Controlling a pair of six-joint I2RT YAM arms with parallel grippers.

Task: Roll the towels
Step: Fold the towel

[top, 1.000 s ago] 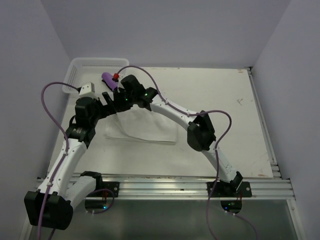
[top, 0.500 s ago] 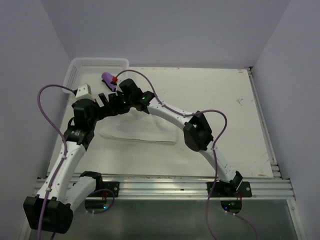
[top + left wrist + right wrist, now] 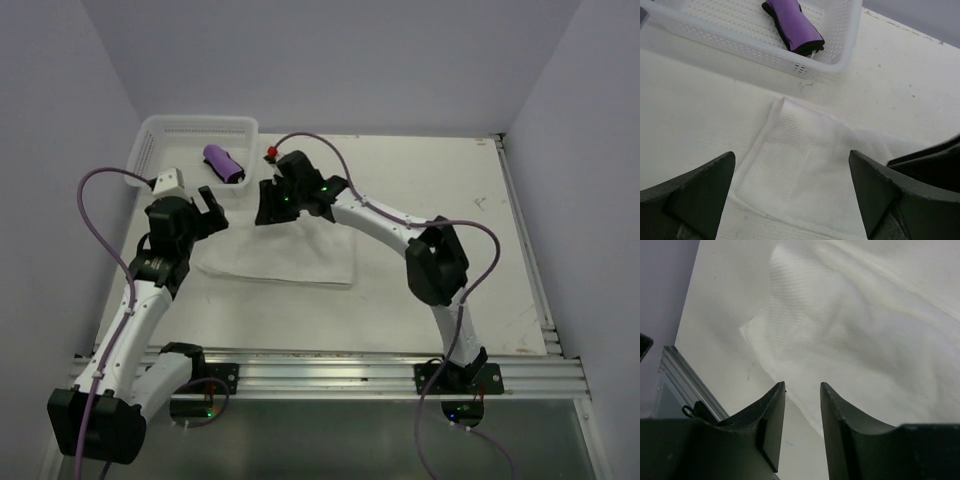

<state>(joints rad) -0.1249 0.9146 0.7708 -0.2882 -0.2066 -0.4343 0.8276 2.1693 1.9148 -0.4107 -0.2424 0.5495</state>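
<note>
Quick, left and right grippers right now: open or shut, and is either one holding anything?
Left gripper: wide open, empty, over the white towel.
Right gripper: open partway, holding nothing, also over the white towel.

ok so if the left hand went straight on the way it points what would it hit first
Probably the white towel, near its corner; the open left hand aims down at it. The basket lies beyond, though depth is unclear.

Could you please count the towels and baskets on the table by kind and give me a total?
Towels: 2 (small rolled purple cloth towel with dark trim, large unrolled white cloth towel)
Baskets: 1 (white plastic mesh basket)
Total: 3
</note>
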